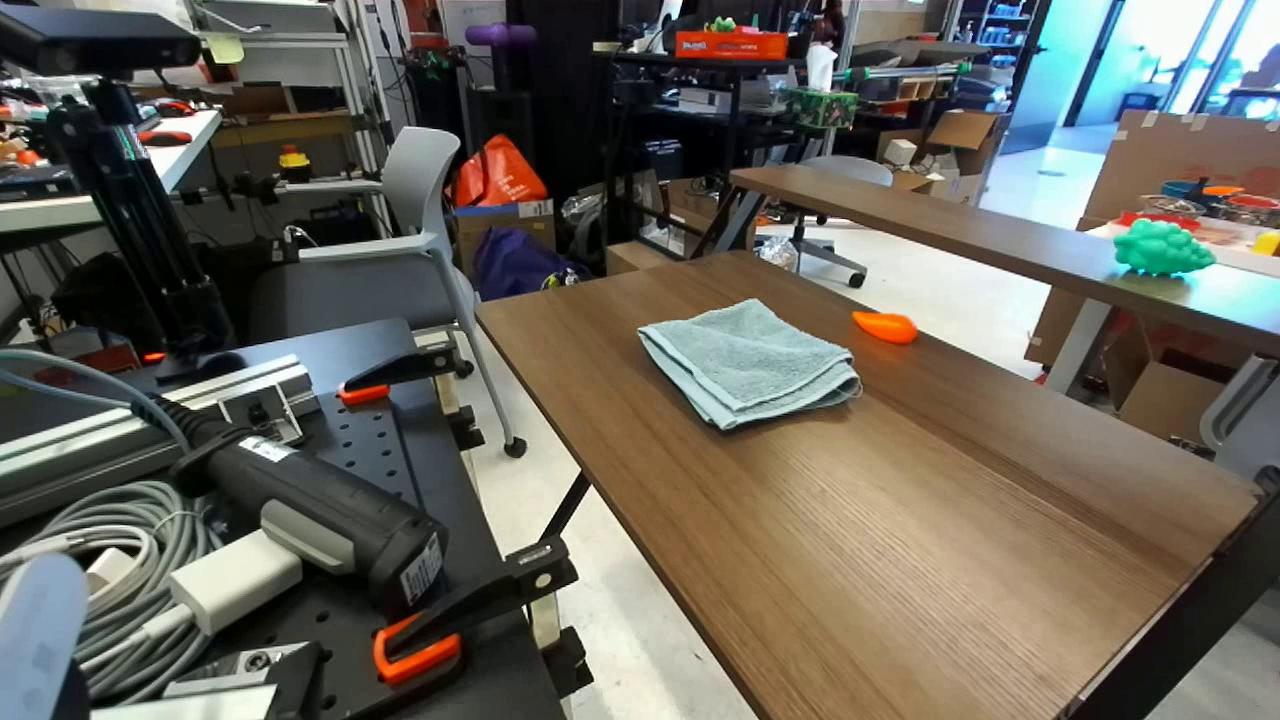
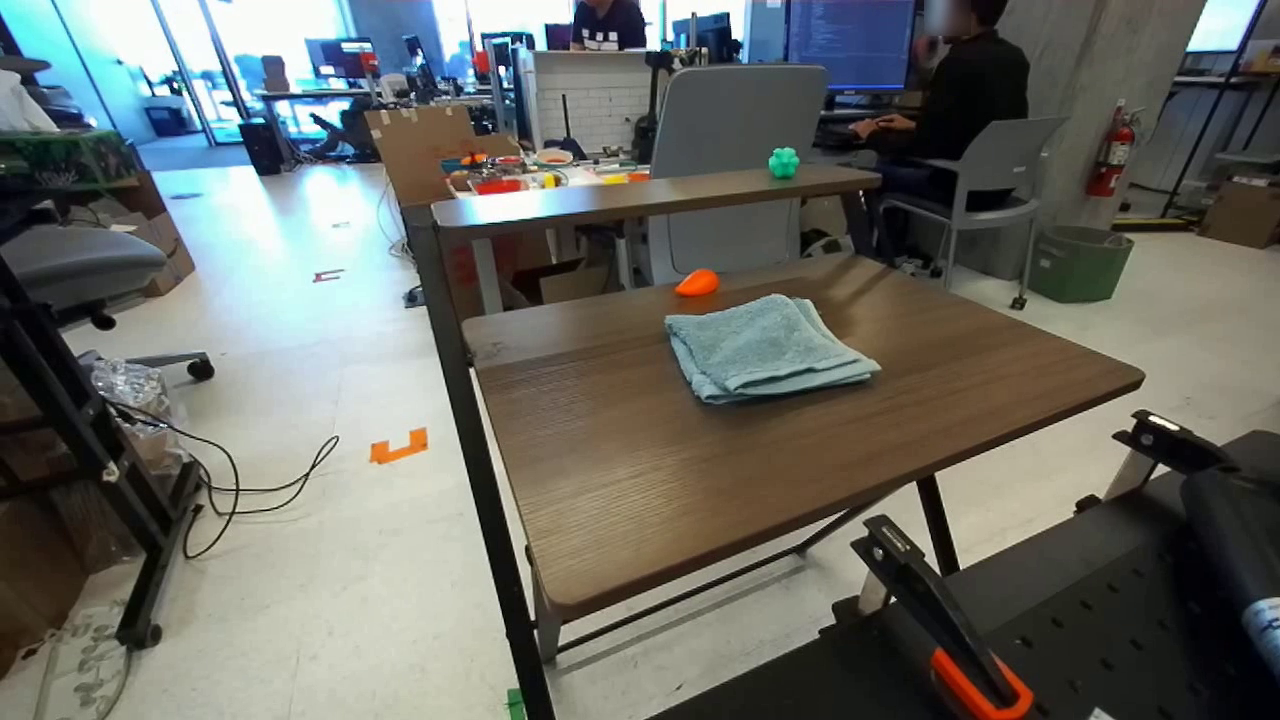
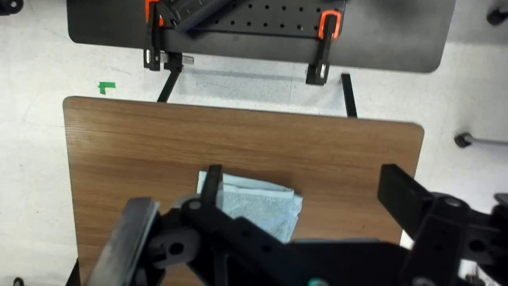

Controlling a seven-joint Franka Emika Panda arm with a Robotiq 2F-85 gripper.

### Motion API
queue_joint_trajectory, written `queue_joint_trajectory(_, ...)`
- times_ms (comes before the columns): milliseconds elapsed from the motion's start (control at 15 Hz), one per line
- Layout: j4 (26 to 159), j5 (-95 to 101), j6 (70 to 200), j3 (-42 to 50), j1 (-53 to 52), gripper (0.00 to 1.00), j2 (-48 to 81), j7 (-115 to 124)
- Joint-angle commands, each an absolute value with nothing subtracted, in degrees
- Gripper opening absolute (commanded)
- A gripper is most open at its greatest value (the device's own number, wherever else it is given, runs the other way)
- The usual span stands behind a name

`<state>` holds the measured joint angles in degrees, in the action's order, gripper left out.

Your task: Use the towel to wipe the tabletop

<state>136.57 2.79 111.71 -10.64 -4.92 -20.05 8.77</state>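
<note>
Blue-green terry towel [image 1: 748,365] sits folded in a rough layered square on the brown tabletop [image 1: 850,560], as both exterior views show. Gripper [image 3: 301,171] can be made out only in the wrist view: fingers [image 3: 401,198] spread wide, no cloth pinched, one finger overlapping part of the towel from the cam's angle, so that bit's hidden. Since the same view takes in much of the tabletop plus the black bench [image 3: 391,35], the gripper's prob. well above the towel, not touching. Progress est.: approx. zero. Towel's ungrasped & neatly folded, so it reads as the start, w/ the whole wipe left, tho stills alone can't fully rule out a finished pass. To do, as judged: come down over the towel, get a firm pinch on a folded edge, press & drag it across the wood, incl. the long stretch away from where it now lies, then let go. Whether there's any dirt to remove can't be told at this res. Orange item [image 2: 697,283] lies near the towel but apart, by the tabletop edge farthest from the bench; it'd prob. need avoiding or shifting, b/c a long stroke that way could knock it off. Green knobbly item [image 2: 783,162] is up on the raised shelf [image 2: 600,203], prob. outside the job, so no need to touch it.
</note>
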Motion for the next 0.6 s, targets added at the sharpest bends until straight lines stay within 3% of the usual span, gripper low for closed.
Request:
queue_joint_trajectory(0,129.7,-0.4,117.7,-3.9,-1.5,1.00,-11.6,7.0)
queue_joint_trajectory(333,125.1,-12.9,127.9,2.4,1.2,1.00,-2.8,4.3)
queue_joint_trajectory(533,127.1,-8.7,126.3,1.9,1.5,1.00,-4.1,4.9)
